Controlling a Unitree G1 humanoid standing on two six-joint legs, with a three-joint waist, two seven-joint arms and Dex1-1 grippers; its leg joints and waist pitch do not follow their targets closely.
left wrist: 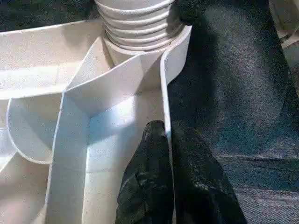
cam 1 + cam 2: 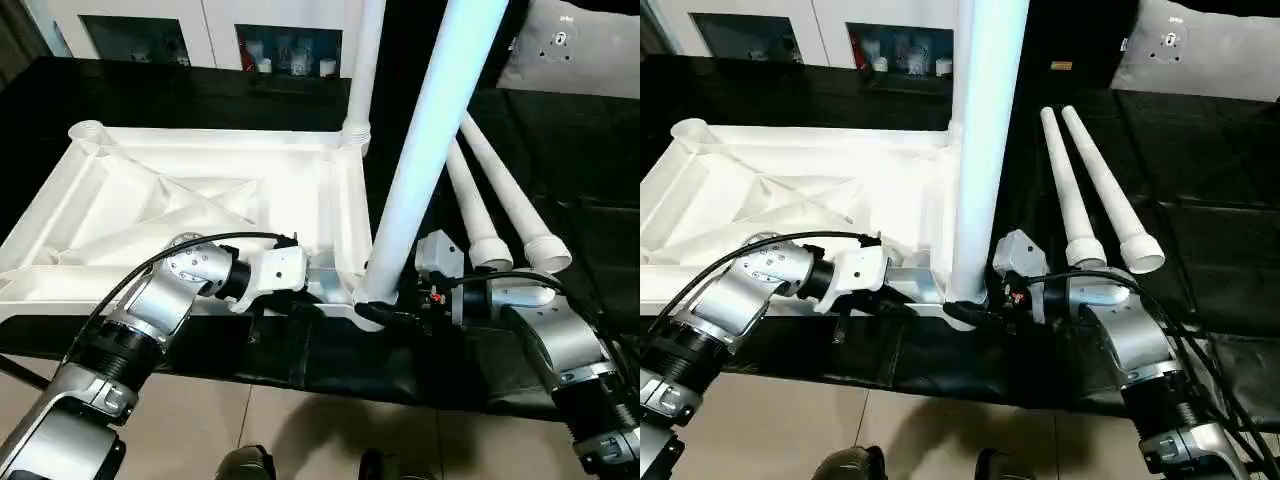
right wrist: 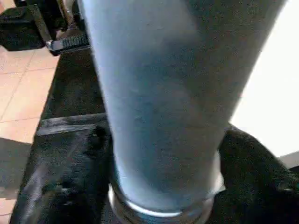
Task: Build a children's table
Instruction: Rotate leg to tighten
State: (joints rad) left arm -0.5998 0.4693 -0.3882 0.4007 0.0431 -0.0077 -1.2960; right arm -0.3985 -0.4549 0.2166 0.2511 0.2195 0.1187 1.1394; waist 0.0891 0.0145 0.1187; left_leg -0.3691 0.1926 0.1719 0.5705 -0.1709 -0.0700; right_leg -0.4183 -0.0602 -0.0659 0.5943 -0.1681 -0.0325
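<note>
Table top: the white plastic table top [image 2: 200, 200] lies upside down, ribbed underside up, across the left and centre of the head views, on the black-covered table [image 2: 560, 160].
Standing legs: one leg [image 2: 425, 150] rises from the top's near right corner socket, at lower centre of the frame, and runs out past the upper edge; a second leg [image 2: 363, 60] stands in the far right corner socket, at upper centre.
Loose legs: two more legs [image 2: 1095, 190] lie side by side on the black cover, right of centre, wide ends toward the camera.
Empty socket: the far left corner socket [image 2: 86, 130] is open, at upper left.
Left pincer: the left pincer [image 1: 169, 154] is closed on the top's thin rim wall, one black finger on each side, just short of the threaded base of the near leg.
Right pincer: the right pincer [image 3: 159, 186] wraps the base of the near leg, a black finger [image 3: 70, 182] on either side pressed against the tube.
</note>
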